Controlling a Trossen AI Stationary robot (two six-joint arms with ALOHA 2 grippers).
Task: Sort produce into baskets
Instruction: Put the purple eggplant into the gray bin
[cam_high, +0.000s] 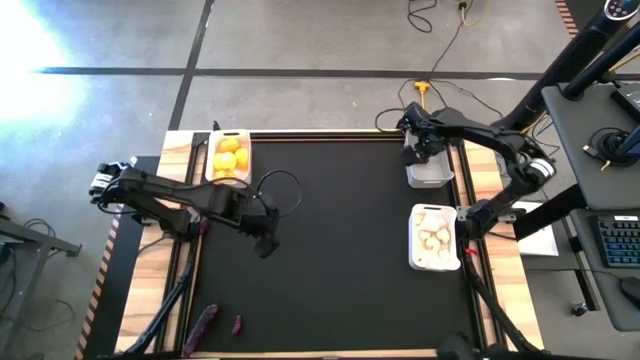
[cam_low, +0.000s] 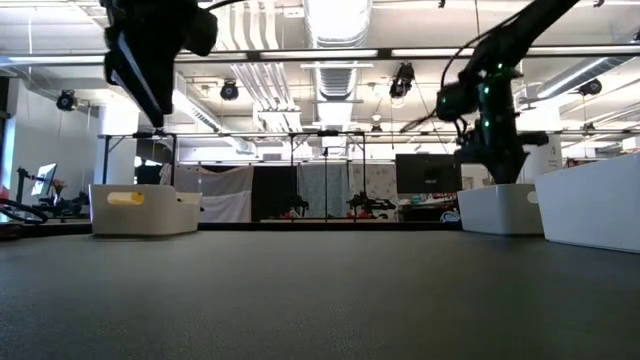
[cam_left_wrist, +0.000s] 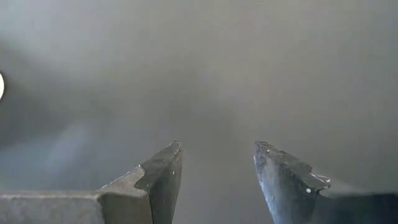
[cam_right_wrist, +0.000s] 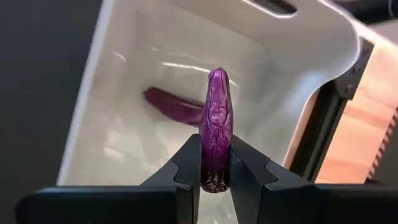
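right pincer (cam_right_wrist: 215, 163) was clenched on a purple eggplant (cam_right_wrist: 216, 124) over the far right basket (cam_right_wrist: 124, 81); best released low and centred. left pincer (cam_left_wrist: 217, 168) hung released.

Lettering, labels, brands, numbers, signs: I read none on my feeds. Nothing legible on the baskets (cam_high: 429, 237), the surface (cam_high: 340, 250), or the room behind it.

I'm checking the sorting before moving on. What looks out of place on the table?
Two purple pieces lie loose near the table's left front edge, outside every basket. Otherwise the yellow fruits and garlic sit binned.
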